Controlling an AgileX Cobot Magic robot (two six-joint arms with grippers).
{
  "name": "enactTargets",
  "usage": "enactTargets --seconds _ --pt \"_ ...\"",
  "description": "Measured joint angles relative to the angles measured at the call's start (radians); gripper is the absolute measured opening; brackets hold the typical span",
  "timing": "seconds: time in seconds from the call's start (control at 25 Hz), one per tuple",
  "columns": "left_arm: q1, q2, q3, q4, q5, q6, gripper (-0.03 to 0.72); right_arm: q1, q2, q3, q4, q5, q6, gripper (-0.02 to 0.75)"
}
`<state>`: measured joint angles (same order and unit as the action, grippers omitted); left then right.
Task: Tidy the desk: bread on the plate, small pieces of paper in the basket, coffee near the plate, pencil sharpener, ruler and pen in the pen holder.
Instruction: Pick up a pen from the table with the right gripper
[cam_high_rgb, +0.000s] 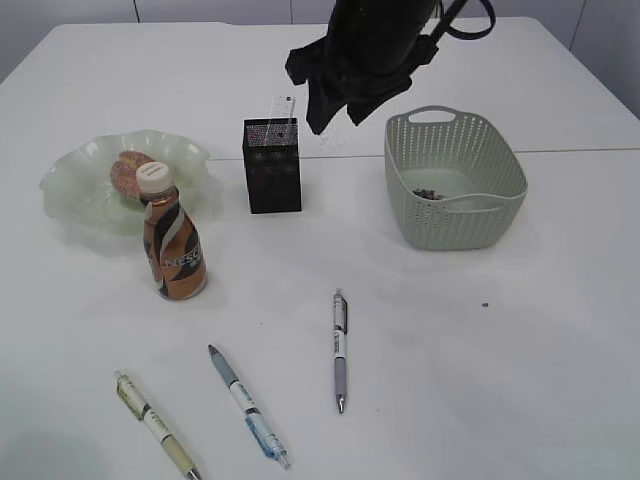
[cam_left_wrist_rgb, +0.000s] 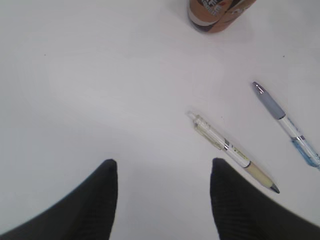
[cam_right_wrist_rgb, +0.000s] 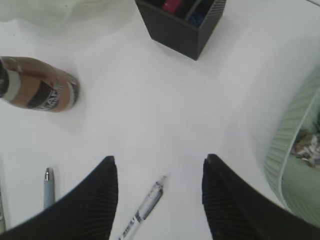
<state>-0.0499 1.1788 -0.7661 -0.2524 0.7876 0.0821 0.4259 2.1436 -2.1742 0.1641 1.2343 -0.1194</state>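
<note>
Three pens lie on the white table: a beige-grip pen (cam_high_rgb: 155, 422) (cam_left_wrist_rgb: 232, 152), a blue pen (cam_high_rgb: 245, 405) (cam_left_wrist_rgb: 287, 125) and a grey pen (cam_high_rgb: 340, 350) (cam_right_wrist_rgb: 145, 207). My left gripper (cam_left_wrist_rgb: 162, 162) hangs open over bare table, left of the beige-grip pen. My right gripper (cam_right_wrist_rgb: 157, 160) is open high above the grey pen. The bread (cam_high_rgb: 128, 168) rests on the green plate (cam_high_rgb: 70, 185), with the coffee bottle (cam_high_rgb: 172, 240) upright in front of it. A clear ruler (cam_high_rgb: 285, 110) stands in the black pen holder (cam_high_rgb: 272, 165). Paper bits (cam_high_rgb: 430, 193) lie in the basket (cam_high_rgb: 455, 225). I cannot pick out the pencil sharpener.
The right arm (cam_high_rgb: 360, 60) hangs over the back of the table between pen holder and basket. Pink and blue things (cam_right_wrist_rgb: 172, 5) show inside the pen holder. A small dark speck (cam_high_rgb: 485, 305) lies right of the grey pen.
</note>
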Motion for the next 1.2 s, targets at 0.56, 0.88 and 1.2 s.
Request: enactTargets --seconds 0.56,0.88,1.2 --pt "0.0 0.0 0.0 -0.006 0.04 0.0 0.433 0.067 -0.004 0.309 0.037 0.006 0.224 0.398" --pt "0.0 0.0 0.0 -0.006 0.047 0.0 0.433 0.067 -0.004 0.492 0.025 -0.004 0.358 0.398" --pt "0.0 0.0 0.0 -0.006 0.047 0.0 0.433 0.067 0.018 0.492 0.046 -0.047 0.442 0.398"
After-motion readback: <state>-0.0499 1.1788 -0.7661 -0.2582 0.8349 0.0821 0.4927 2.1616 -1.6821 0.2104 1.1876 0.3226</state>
